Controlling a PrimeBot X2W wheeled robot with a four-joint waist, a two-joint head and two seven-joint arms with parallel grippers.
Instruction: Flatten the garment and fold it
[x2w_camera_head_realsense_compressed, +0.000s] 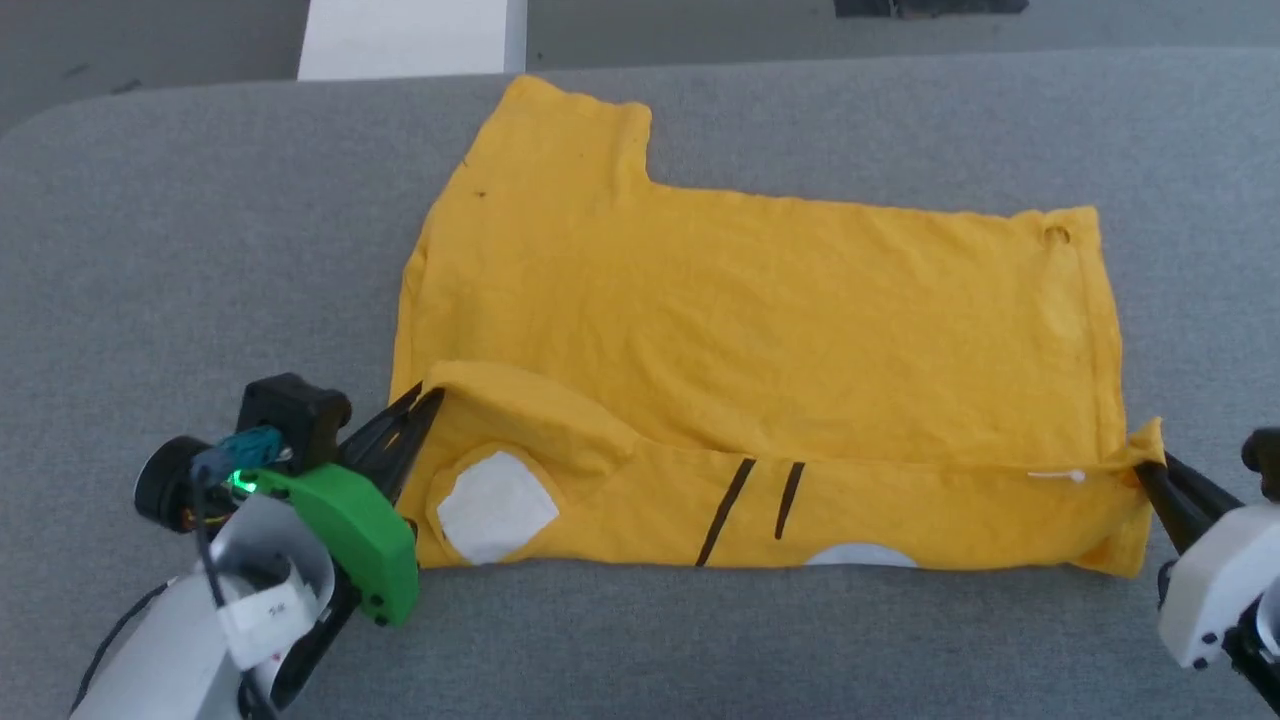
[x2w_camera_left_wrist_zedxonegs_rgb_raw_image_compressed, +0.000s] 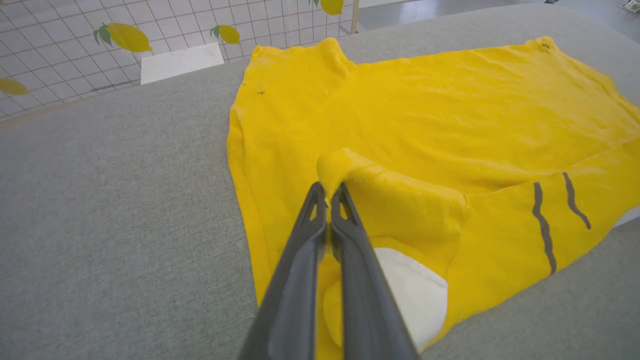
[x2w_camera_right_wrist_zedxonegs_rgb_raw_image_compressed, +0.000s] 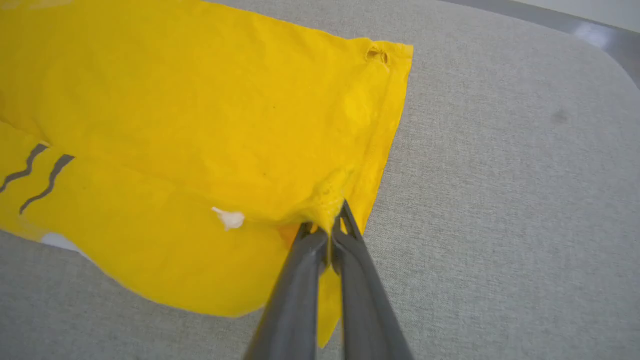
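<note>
The garment, a bright yellow T-shirt, lies spread on the grey table, one sleeve pointing to the far side. Its near edge is turned over toward the middle, showing a white patch and two black stripes. My left gripper is shut on the folded edge's left corner, seen pinched in the left wrist view at the garment by the left gripper. My right gripper is shut on the right corner; the right wrist view shows the right gripper pinching the garment.
The grey padded table has bare room left, right and in front of the shirt. A white board stands beyond the far edge. A lemon-printed grid backdrop rises behind the table in the left wrist view.
</note>
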